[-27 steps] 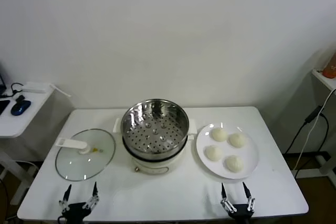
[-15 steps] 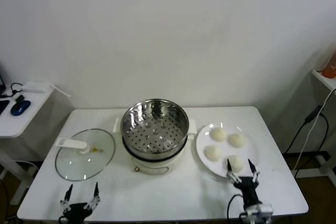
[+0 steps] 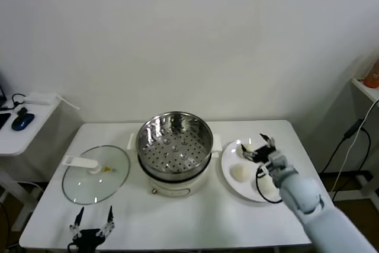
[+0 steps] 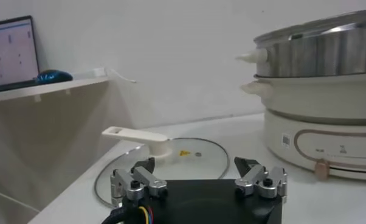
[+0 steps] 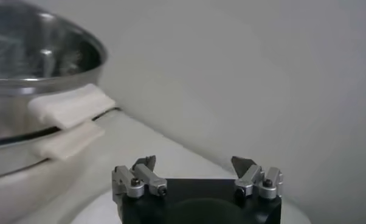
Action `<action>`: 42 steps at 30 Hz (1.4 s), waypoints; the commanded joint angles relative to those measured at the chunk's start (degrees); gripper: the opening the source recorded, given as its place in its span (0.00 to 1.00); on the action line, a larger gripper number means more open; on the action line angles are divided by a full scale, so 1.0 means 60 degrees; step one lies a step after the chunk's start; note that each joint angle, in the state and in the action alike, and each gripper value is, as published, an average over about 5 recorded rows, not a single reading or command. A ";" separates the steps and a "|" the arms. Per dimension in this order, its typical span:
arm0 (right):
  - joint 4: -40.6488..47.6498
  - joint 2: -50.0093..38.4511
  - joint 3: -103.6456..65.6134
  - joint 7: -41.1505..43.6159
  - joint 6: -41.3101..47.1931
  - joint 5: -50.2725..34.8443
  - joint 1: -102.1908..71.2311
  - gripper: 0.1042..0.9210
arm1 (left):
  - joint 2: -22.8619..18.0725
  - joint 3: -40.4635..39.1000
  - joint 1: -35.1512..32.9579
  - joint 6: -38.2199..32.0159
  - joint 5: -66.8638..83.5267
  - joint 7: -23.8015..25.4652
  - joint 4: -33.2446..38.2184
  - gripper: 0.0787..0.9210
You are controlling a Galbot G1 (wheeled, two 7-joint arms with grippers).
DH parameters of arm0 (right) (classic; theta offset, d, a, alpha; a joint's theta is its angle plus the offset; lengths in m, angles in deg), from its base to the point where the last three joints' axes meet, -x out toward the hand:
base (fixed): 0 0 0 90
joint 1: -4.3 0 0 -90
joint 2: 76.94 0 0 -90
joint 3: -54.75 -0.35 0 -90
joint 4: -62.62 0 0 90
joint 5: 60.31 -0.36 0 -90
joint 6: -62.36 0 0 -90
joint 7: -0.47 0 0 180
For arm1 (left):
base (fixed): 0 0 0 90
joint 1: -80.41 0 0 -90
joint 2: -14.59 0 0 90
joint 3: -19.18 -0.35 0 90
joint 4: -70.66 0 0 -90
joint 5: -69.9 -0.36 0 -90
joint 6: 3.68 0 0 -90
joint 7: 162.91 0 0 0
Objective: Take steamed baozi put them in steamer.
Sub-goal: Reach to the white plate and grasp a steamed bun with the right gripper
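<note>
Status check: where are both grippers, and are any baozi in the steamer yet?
Right gripper open over the plate, empty. Left gripper open, parked at near table edge. Steamer holds no baozi. Nothing in the way.

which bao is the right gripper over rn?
The far-left baozi on the plate, nearest the steamer side's back. The right gripper, open, hangs over it; the front-left baozi lies clear, the others sit under the arm.

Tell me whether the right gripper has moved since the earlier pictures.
Yes. The right gripper, jaws open, has gone from the table's near edge forward to above the plate of baozi, nearer the steamer.
</note>
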 commanded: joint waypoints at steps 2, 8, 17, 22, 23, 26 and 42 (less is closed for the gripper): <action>0.1031 -0.3015 0.6730 0.4173 0.1230 0.0286 0.6719 0.88 | 0.0032 -0.0004 -0.0066 -0.0129 -0.0107 0.0009 -0.0059 0.88; 0.2424 -0.2581 1.0327 0.5843 -0.0557 0.0816 0.9876 0.88 | 0.0060 -0.0055 -0.0072 -0.0287 -0.0186 0.0019 -0.0217 0.88; 0.4989 -0.0283 1.2451 0.7264 -0.2497 0.0383 1.1406 0.88 | 0.0180 -0.0130 0.0006 -0.0438 -0.0237 0.0039 -0.0467 0.88; 0.6630 0.0968 1.2461 0.7709 -0.3362 0.0524 1.0994 0.88 | 0.0229 -0.0091 0.0040 -0.0512 -0.0220 0.0027 -0.0570 0.88; 0.6895 0.1140 1.2408 0.7725 -0.3449 0.0547 1.0872 0.88 | 0.0241 -0.0075 0.0051 -0.0519 -0.0213 0.0027 -0.0588 0.88; 0.7637 0.1633 1.2116 0.7604 -0.3706 0.0725 1.0390 0.88 | 0.0266 -0.0013 0.0079 -0.0578 -0.0206 0.0044 -0.0626 0.88; 0.8768 0.2380 1.0361 0.7336 -0.3689 0.0790 0.8644 0.88 | 0.0357 0.0194 0.0149 -0.0826 -0.0472 0.0141 -0.0986 0.88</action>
